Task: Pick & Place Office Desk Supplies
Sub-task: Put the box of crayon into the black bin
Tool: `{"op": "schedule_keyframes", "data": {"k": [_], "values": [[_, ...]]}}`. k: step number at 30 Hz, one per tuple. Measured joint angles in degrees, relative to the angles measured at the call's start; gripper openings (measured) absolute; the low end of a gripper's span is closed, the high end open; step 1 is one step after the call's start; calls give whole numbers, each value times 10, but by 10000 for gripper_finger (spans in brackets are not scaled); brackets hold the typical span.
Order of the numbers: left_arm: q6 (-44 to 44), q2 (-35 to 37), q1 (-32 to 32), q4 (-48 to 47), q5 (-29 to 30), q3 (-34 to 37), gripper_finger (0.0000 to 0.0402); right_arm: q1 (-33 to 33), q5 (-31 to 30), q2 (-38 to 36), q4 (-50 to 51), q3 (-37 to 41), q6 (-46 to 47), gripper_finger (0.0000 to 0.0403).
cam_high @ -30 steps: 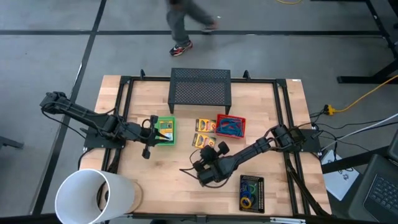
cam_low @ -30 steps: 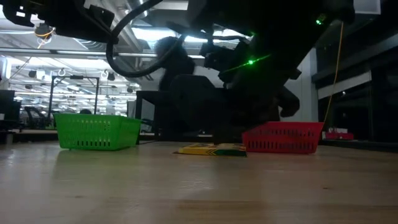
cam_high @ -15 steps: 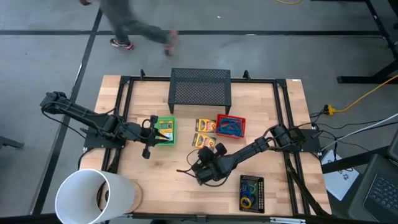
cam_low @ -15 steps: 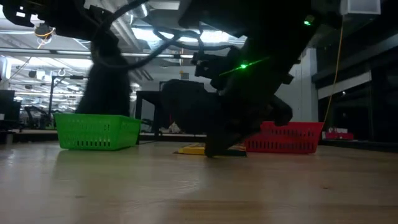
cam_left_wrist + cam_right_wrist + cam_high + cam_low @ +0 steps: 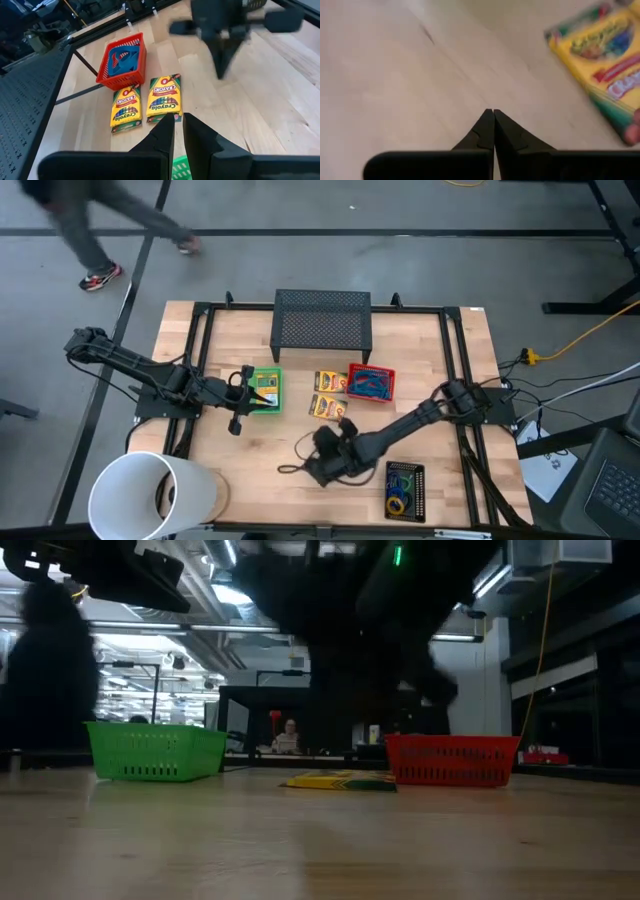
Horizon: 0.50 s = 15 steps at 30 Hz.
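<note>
Two yellow crayon boxes (image 5: 327, 393) lie flat side by side on the wood, left of the red tray (image 5: 388, 376). The red tray holds the blue cord bundle (image 5: 368, 385). Rubber-band rings (image 5: 400, 488) lie in the black tray (image 5: 417, 502). My right gripper (image 5: 312, 468) is shut and empty, raised above bare wood on the near side of the boxes; one box (image 5: 605, 60) shows in its wrist view. My left gripper (image 5: 248, 388) hovers at the green tray's (image 5: 268, 406) left edge, fingers slightly apart, pointing toward the boxes (image 5: 145, 102).
A black mesh riser (image 5: 322, 320) stands at the far edge. A big white cylinder (image 5: 150, 498) lies at the near left corner. Something yellow lies in the green tray. A person (image 5: 70, 230) walks on the floor beyond the far left corner. Bare wood stretches between the cylinder and the black tray.
My right gripper rose from the table surface by the nearer crayon box and drew back toward the near left, staying shut. The crayon boxes stayed in place. The person beyond the far edge walked from the middle to the left.
</note>
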<state>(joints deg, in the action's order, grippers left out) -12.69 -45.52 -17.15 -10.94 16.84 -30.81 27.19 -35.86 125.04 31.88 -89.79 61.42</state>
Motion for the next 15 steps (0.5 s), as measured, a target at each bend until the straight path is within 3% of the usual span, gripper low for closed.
{"op": "schedule_keyframes", "data": {"k": [4, 9, 15], "values": [[0, 0, 0, 0, 0, 0, 36, 1, -101, -16, 53, 0, 16, 0], [0, 0, 0, 0, 0, 0, 36, -3, -81, -15, 112, 3, 51, 0], [5, 0, 0, 0, 0, 0, 36, -17, -67, -14, 86, 46, 67, 0]]}}
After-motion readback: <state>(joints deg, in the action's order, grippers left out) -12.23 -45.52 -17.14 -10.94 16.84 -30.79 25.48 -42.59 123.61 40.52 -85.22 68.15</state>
